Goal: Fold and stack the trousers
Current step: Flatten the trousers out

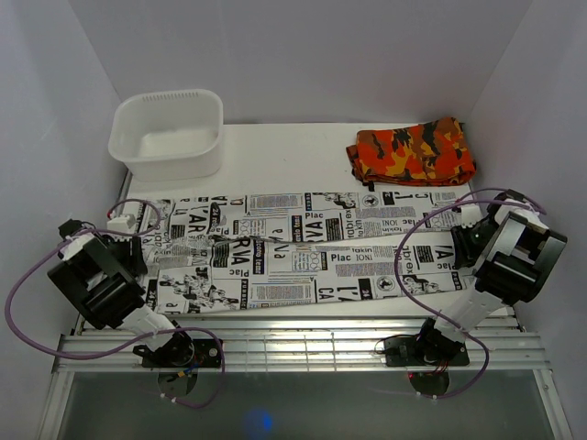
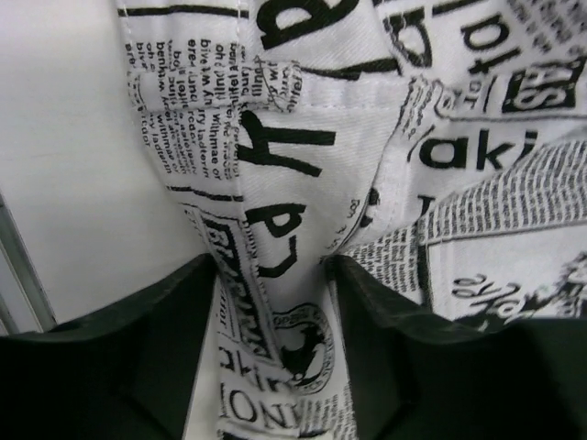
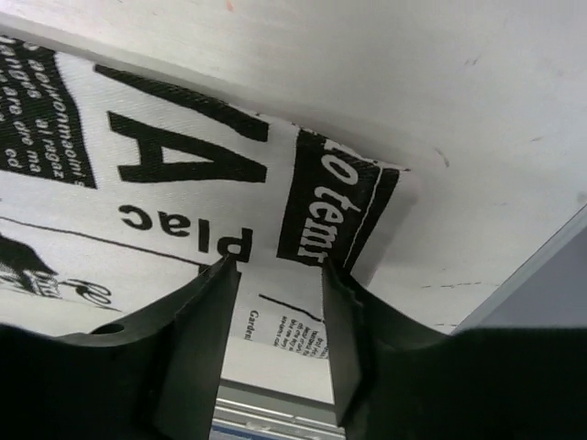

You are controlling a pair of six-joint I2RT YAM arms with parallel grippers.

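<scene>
1. Now the trousers point(image 1: 293, 247) lie spread out on the table point(image 1: 303, 137), across its near half. They reach almost from the left side to the right side.
2. From above they show as two long bands, one behind the other, with a crumpled ridge running between them.
3. The left gripper point(image 1: 136, 240) is at the left end of the trousers, low over the cloth.
4. In the left wrist view a raised fold of printed cloth stands between the two dark fingers point(image 2: 174, 321) and touches both. The pincer is opening and lets go of the trousers.
5. The right gripper point(image 1: 461, 243) is at the right end of the trousers, also low.
6. In the right wrist view the fingers point(image 3: 206, 321) stand with a small gap, and white cloth shows in the gap. A black hem with white letters is turned up just beyond the tips. I cannot tell if this pincer really pinches the cloth.
7. A white tub point(image 1: 167, 133) stands at the far left of the table, apart from the trousers.
8. A folded camouflage garment point(image 1: 413, 151) lies at the far right, just behind the rear band.
</scene>
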